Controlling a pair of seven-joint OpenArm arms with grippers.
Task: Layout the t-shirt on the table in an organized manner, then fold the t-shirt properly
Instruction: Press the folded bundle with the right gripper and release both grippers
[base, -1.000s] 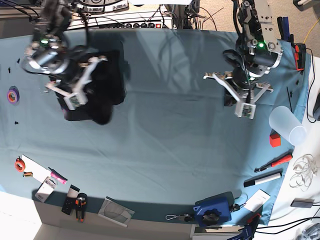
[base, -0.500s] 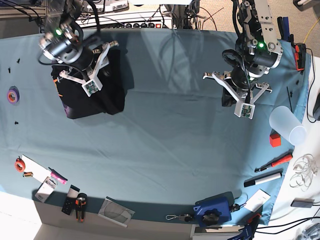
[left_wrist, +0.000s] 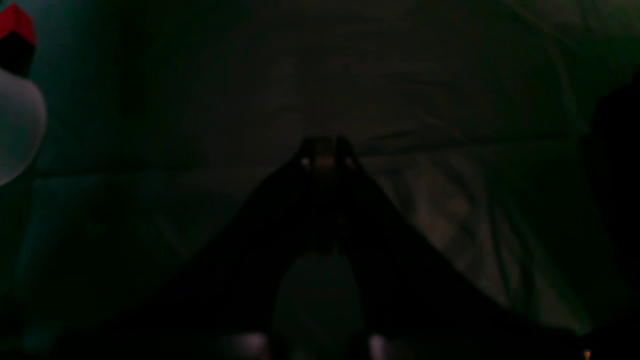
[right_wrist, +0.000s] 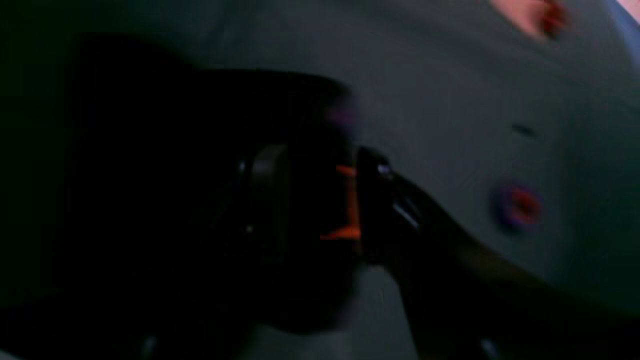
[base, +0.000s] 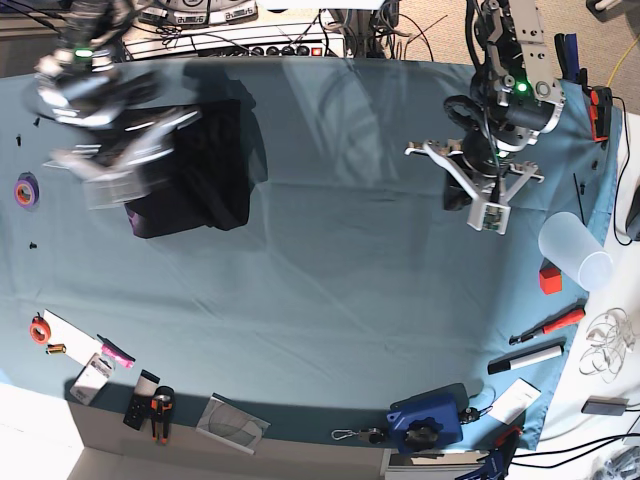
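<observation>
The black t-shirt (base: 205, 170) lies as a folded block at the far left of the teal table (base: 330, 280). My right gripper (base: 110, 180) is motion-blurred over the shirt's left edge. In the right wrist view its jaws (right_wrist: 316, 160) stand open, and the dark t-shirt (right_wrist: 200, 110) with a strip of orange print shows beneath and between the fingers. My left gripper (base: 488, 215) hovers over bare cloth at the far right. In the left wrist view it is shut (left_wrist: 324, 150), holding nothing.
A purple tape roll (base: 26, 189) lies left of the shirt. Near the right edge stand a clear cup (base: 575, 252) and a red block (base: 550, 278). Along the front are a screwdriver (base: 548, 327), a marker (base: 525, 360), a blue device (base: 425, 420) and small tools.
My right gripper has opened and swung left and back off the t-shirt, which now lies flatter as a folded block. The left arm has barely moved.
</observation>
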